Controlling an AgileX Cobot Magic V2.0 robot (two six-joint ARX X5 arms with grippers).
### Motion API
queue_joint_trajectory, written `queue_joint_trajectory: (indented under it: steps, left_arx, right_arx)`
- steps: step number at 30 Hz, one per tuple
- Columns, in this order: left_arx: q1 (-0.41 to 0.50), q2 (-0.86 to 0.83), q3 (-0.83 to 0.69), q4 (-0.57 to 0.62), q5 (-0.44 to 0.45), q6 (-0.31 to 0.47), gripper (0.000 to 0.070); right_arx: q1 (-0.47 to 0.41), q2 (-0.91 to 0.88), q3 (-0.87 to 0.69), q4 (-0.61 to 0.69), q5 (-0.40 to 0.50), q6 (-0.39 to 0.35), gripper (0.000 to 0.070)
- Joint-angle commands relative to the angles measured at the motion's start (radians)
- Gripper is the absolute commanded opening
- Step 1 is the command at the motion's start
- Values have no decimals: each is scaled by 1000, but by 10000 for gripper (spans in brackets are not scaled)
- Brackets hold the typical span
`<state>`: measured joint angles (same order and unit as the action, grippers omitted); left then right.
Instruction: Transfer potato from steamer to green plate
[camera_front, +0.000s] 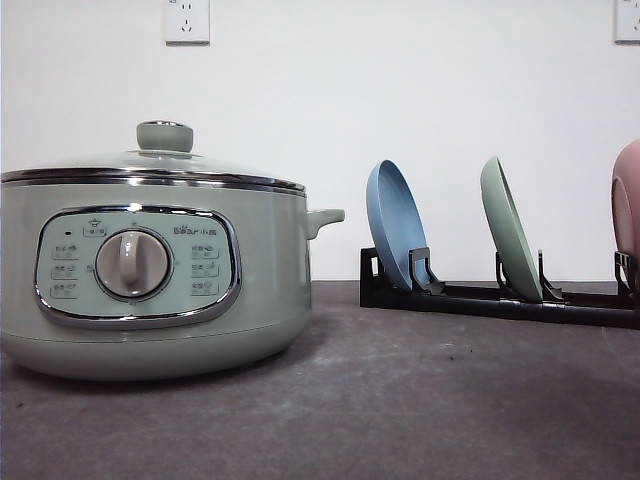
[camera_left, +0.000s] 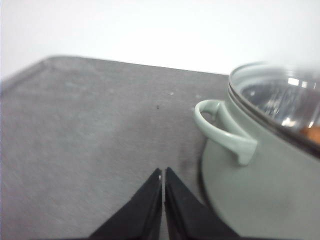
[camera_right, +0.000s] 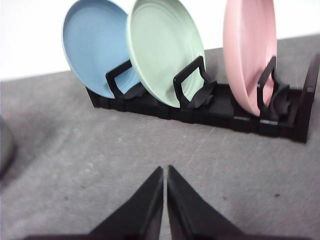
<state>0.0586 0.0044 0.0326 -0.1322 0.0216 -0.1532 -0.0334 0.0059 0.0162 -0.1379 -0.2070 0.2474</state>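
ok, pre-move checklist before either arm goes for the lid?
1. Lid seated on steamer: ok, knob free on top.
2. Potato inside: cannot tell; just an orange blur through the glass in the left wrist view.
3. Green plate ready to receive: not ok, it stands on edge in the black rack between the blue plate and pink plate.
4. Left gripper empty: ok, shut on nothing.
5. Right gripper empty: ok, shut on nothing.
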Motion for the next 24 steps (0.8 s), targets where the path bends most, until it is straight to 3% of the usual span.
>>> queue_joint_trajectory:
  steps: [1,4,11,20,24]
  left_arx:
    - [3,-1,-11,7,-3,-165,0]
    - [3,-1,-4,5,-3,-247,0]
    - [3,-1,54,5,8,-385,0]
    - [3,50,233,-59,68,-381,1]
    - [3,116,339,-110,111,-329,1]
  right_arx:
    - [0,-2,-3,9,0,120,0]
    - [0,-2,-2,11,-8,186,0]
    - [0,-2,32,30,-31,251,0]
    - [0,30,225,2,-20,232,0]
    - [0,96,344,-36,-21,177,0]
